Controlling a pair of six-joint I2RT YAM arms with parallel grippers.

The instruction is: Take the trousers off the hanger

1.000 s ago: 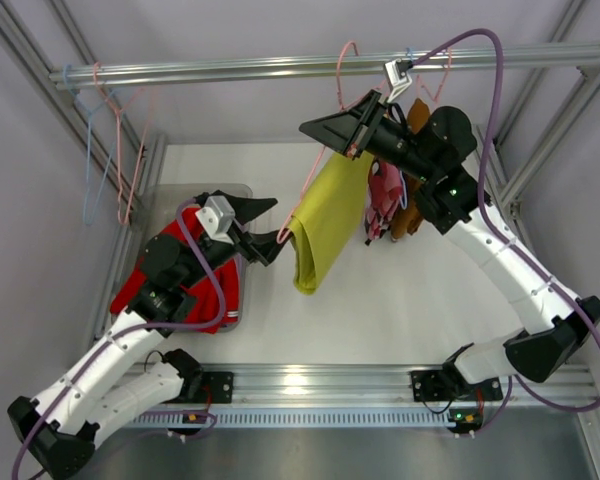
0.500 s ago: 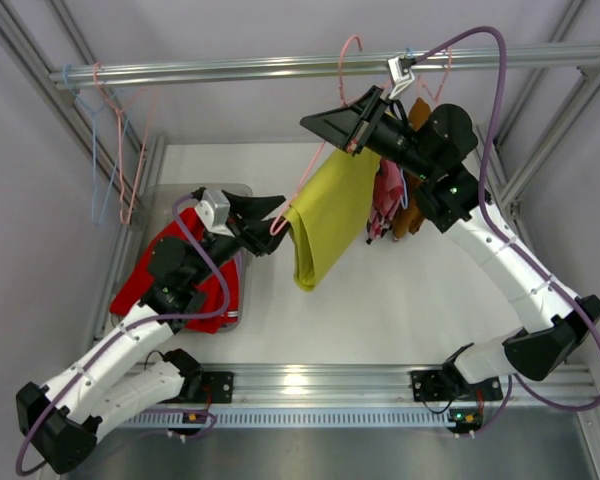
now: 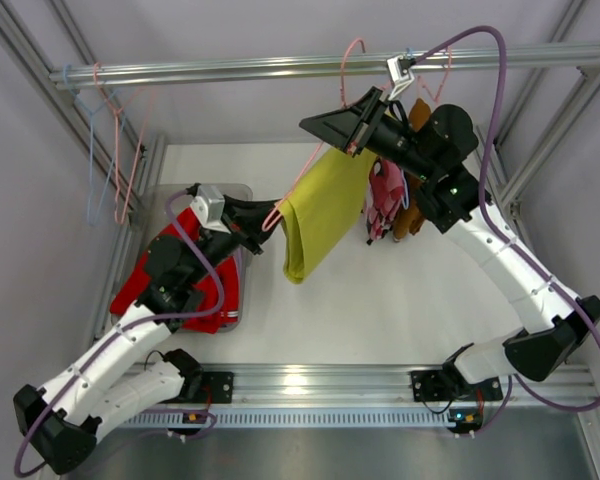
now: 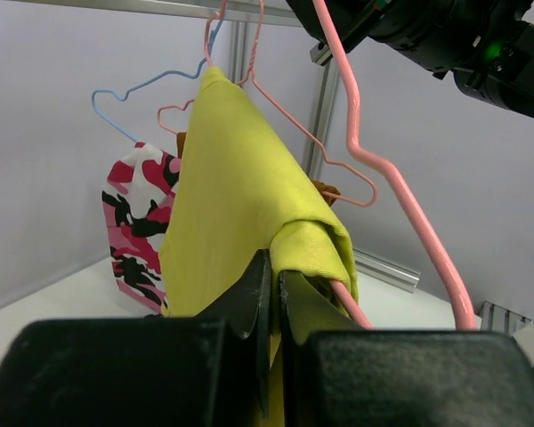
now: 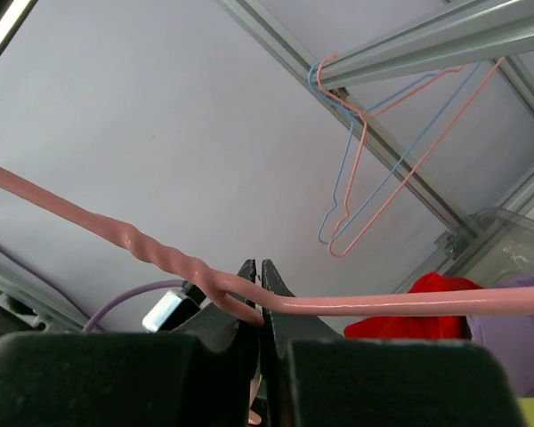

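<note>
One pair of yellow-green trousers (image 3: 322, 208), draped over a pink hanger (image 3: 302, 182) and hanging above the white table (image 3: 400, 300), below the overhead rail (image 3: 230, 68).

- Left gripper (image 3: 274, 215): clenched on a fold of the yellow-green cloth at its left corner, where the cloth wraps the hanger wire.
- Right gripper (image 3: 345, 128): clamped on the hanger wire just below the twisted neck. The hanger sits tilted. Whether its hook bears on the rail cannot be told.
- Right edge: a pink camouflage garment (image 3: 385, 200) and a brown garment (image 3: 417, 115) hang just beside the trousers, partly behind the right arm.
- Left edge: a clear bin (image 3: 235, 190) stands near, holding red trousers (image 3: 185, 280). The right wrist view shows lilac cloth (image 5: 516, 342) beside the red.
- Far left: empty hangers (image 3: 110, 150), pink and blue, on the rail, well apart from the trousers.
- Open room: bare tabletop under and in front of the hem, from the bin across to the right arm.

Change since a second ago:
- The left jaws stood spread, lower down beside the cloth's corner. They are now shut on it and sit nearer the rail.
- The left edge of the trousers is drawn up and leftward, and the hem lies farther from the near table edge.
- The right arm and the hanger's hook are unmoved.
</note>
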